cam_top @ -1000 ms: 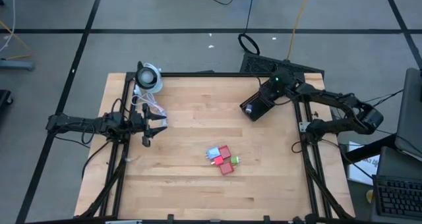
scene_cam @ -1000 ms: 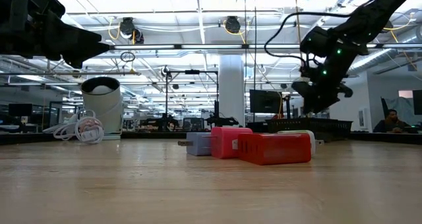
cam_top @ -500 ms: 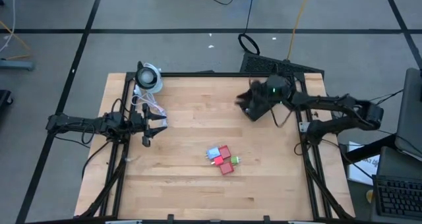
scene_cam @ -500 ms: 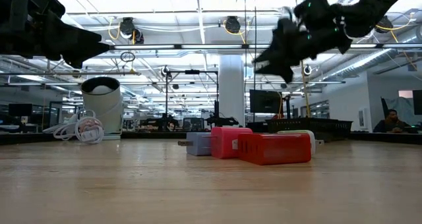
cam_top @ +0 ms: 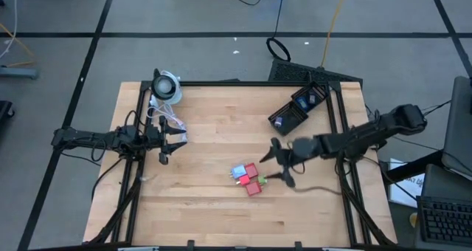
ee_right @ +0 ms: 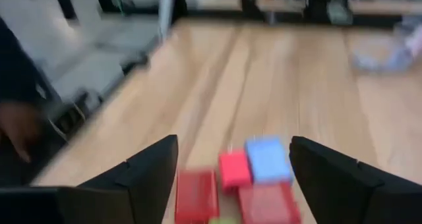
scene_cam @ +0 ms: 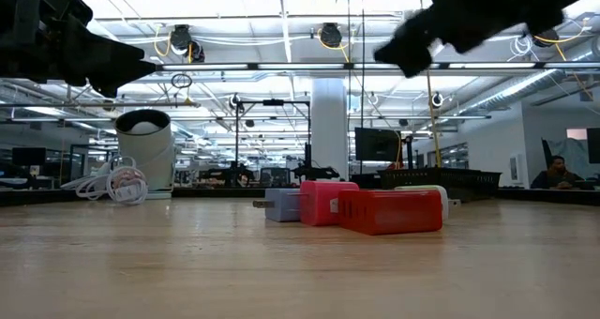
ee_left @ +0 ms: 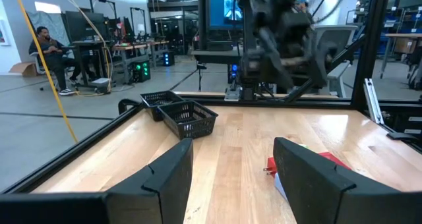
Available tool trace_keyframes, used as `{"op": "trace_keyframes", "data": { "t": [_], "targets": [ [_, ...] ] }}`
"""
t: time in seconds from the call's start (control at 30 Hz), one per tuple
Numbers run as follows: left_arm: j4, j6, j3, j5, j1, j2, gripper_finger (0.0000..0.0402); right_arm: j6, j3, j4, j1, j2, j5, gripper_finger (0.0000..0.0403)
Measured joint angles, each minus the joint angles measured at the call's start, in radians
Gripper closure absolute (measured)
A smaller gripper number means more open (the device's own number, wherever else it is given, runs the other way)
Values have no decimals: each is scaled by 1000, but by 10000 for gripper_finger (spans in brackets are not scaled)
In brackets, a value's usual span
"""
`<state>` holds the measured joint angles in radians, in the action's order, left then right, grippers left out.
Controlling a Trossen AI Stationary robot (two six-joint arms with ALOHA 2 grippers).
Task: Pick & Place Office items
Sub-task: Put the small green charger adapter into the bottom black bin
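Note:
Several small office items lie in a tight cluster on the wooden table: a blue block (ee_right: 267, 158), red blocks (ee_right: 233, 169) and a green one (cam_top: 262, 179). The cluster (cam_top: 248, 179) sits right of the table's middle, toward the near edge, and also shows in the low view (scene_cam: 356, 206). My right gripper (cam_top: 274, 164) hovers open just right of the cluster, pointing at it, its fingers (ee_right: 151, 168) clear of the blocks. My left gripper (cam_top: 171, 139) waits open and level at the table's left edge.
A black mesh basket (cam_top: 299, 109) with small items inside stands at the far right. At the far left stand a round white-and-black device (cam_top: 167, 87) and a white coiled cable (cam_top: 166, 119). Bare wood lies along the near edge (cam_top: 221, 221). A person sits beyond the table (ee_left: 49, 53).
My right gripper has swung fast from above the basket toward the near edge and the cluster. It has tipped up from pointing down to nearly level, and now points toward the table's left. The blocks have not moved.

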<state>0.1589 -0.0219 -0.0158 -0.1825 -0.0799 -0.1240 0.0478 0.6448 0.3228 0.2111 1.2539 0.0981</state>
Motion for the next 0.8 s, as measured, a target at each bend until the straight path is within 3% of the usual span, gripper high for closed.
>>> {"op": "trace_keyframes", "data": {
  "t": [0.13,0.33,0.8],
  "targets": [
    [1,0,0,0,0,0,188,98,-1,-22,101,74,-157,118],
    [1,0,0,0,0,0,188,131,-1,-17,182,219,-255,128],
    [1,0,0,0,0,0,188,124,0,-12,167,398,-259,161]
  ]
}}
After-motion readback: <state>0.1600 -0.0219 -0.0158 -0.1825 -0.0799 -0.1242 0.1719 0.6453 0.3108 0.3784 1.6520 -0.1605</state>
